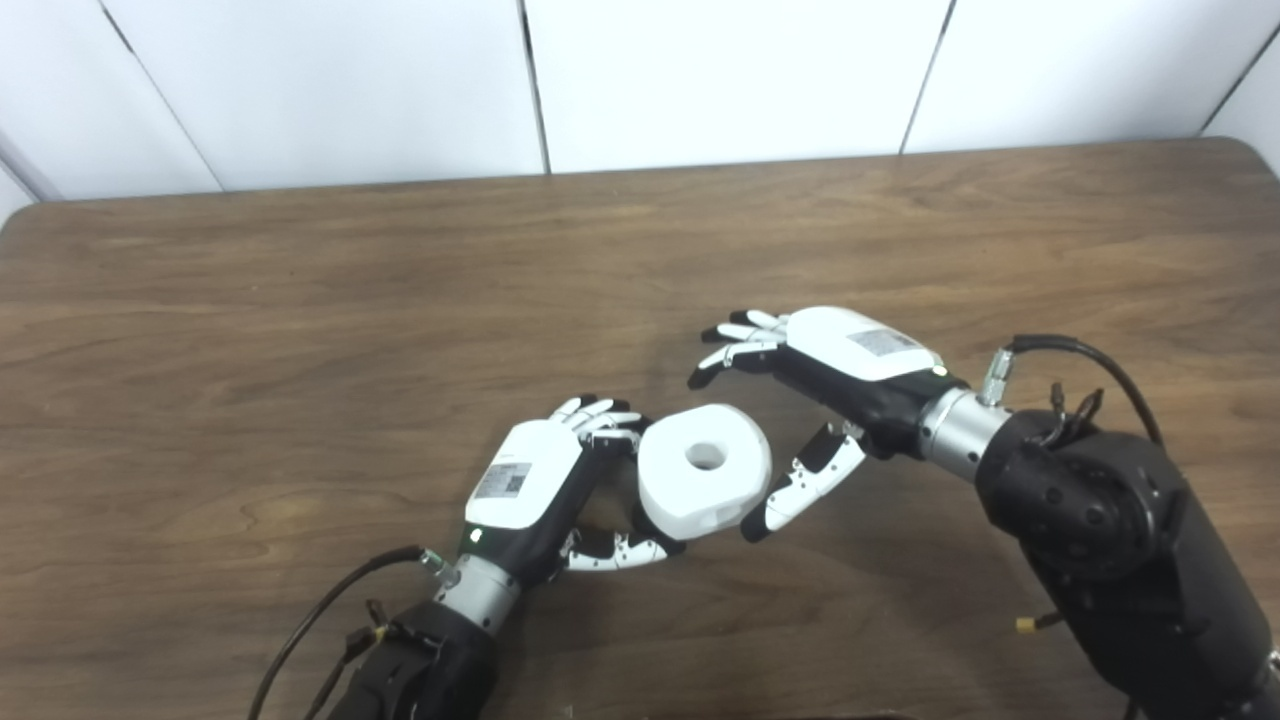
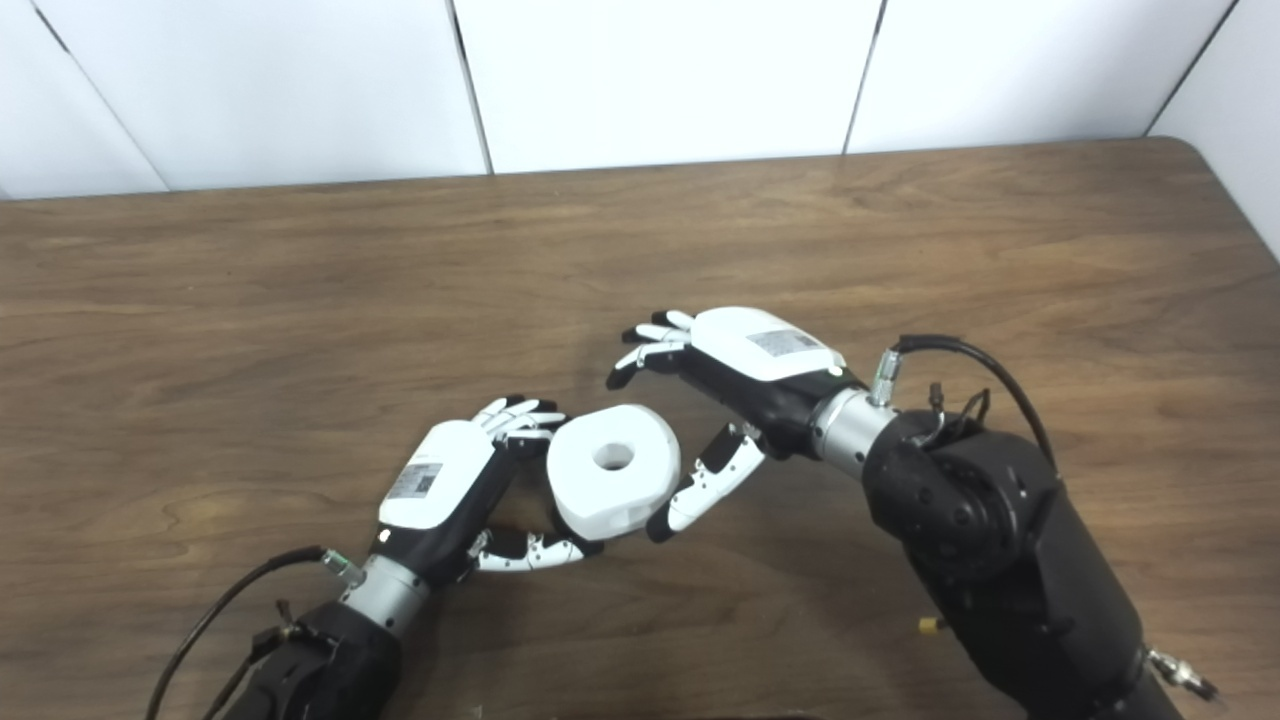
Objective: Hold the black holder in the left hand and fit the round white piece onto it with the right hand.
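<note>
The round white piece (image 1: 705, 483), thick with a hole in its middle, sits in front of my left hand (image 1: 535, 485), just above the table. The left hand's fingers (image 1: 600, 413) curl in over its upper left, and the thumb reaches under its lower left. The black holder is almost wholly hidden behind the white piece; only a dark sliver shows at its lower left edge. My right hand (image 1: 840, 370) is open just right of the piece. Its fingers (image 1: 735, 350) spread above and its thumb (image 1: 800, 485) lies close to the piece's right rim, seemingly not touching.
The brown wooden table (image 1: 300, 330) stretches wide on all sides, with white wall panels (image 1: 720, 70) behind its far edge. My right forearm (image 1: 1100, 540) comes in bulky from the lower right, and a cable (image 1: 310, 620) trails from my left wrist.
</note>
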{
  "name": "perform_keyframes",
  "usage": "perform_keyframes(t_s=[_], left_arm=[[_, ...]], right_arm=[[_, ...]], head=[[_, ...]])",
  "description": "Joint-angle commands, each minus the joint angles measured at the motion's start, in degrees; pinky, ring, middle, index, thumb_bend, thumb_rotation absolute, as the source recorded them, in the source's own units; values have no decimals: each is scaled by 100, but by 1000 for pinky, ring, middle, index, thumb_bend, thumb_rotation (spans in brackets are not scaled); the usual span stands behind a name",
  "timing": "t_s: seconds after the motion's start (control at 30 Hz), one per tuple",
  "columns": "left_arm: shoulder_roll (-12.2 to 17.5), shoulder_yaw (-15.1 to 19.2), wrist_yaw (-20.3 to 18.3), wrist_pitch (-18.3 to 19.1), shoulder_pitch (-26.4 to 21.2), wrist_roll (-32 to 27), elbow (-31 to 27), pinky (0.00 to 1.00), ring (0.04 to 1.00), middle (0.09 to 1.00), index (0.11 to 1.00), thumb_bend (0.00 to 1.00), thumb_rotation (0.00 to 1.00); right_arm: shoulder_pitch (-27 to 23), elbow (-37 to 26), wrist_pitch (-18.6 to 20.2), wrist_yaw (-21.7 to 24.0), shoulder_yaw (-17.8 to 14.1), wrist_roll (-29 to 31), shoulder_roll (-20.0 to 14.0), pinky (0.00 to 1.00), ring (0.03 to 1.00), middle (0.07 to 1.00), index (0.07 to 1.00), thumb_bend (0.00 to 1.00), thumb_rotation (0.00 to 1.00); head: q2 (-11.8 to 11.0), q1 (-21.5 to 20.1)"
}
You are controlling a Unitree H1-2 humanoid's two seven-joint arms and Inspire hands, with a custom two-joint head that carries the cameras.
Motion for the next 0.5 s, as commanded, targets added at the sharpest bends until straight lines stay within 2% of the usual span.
perform_keyframes(t_s=[0.0,0.13,0.27,0.47], left_arm=[[42,-80,-254,29,17,44,180,926,873,791,487,521,52],[52,-63,-289,60,3,25,205,929,872,785,487,521,54],[57,-56,-313,86,-2,16,208,930,867,777,487,521,53],[41,-23,-308,127,1,-2,220,930,863,771,487,521,53]], right_arm=[[-245,-244,60,68,-105,-67,-77,1000,1000,965,834,1000,408],[-398,-330,177,732,-155,-146,-157,1000,1000,994,896,1000,433],[-504,-405,187,1521,-387,-313,-52,1000,1000,1000,967,1000,446],[-632,-443,185,2138,-642,-409,32,1000,1000,1000,1000,1000,443]], head=[[1,-9],[-15,-17],[-24,-18],[-41,3]])
